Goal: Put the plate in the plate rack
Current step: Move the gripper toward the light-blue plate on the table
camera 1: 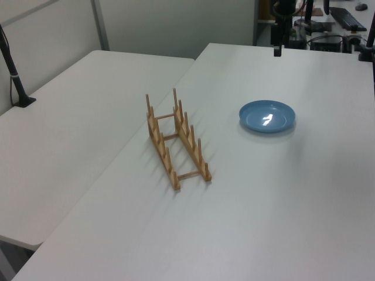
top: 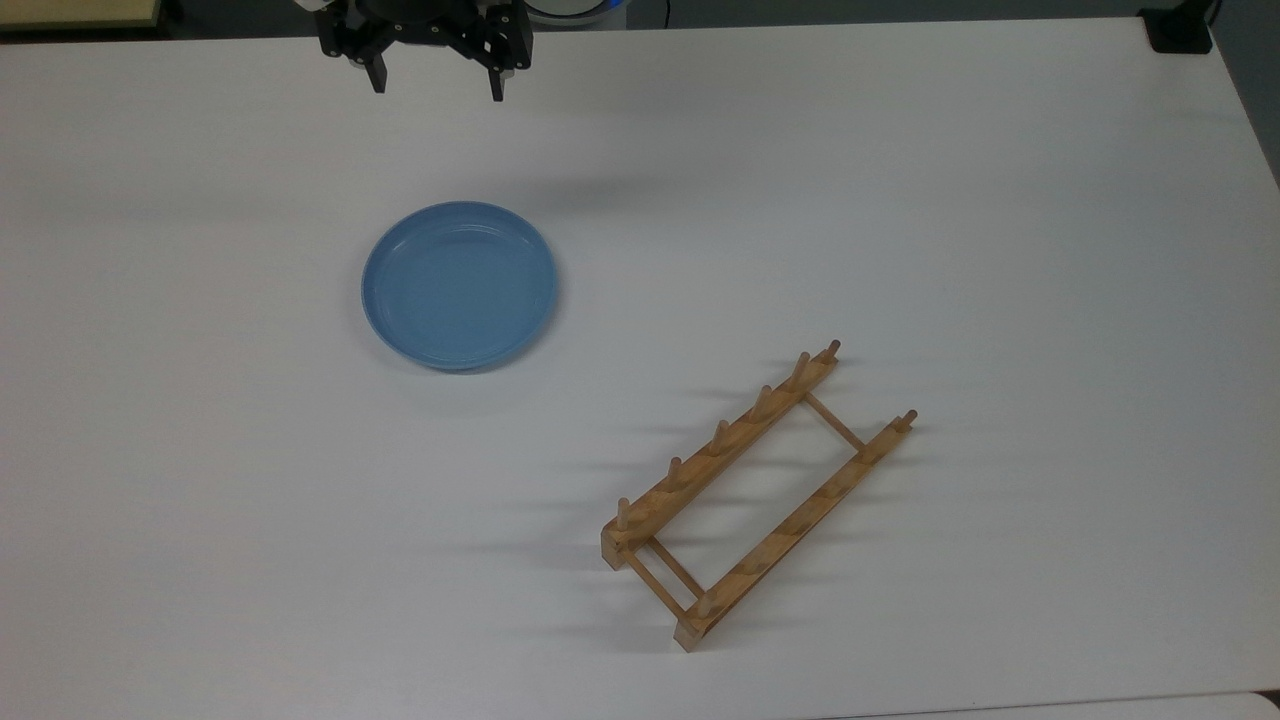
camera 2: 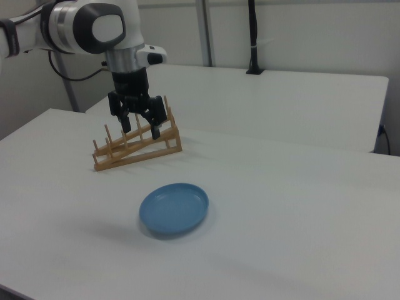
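plate (top: 459, 285) lies flat on white table (top: 900, 200), rim up, well apart from plate rack (top: 757, 493). rack stands empty, toward top view's lower right, turned diagonal. gripper (top: 436, 80) hangs above table beyond plate, fingers spread apart, holds nothing. judgement: grasp not yet begun. risk: plate is flat and low, so finger may push rim and slide it instead of catching it; diagonal rack may make plate hit pegs or tip light rack.
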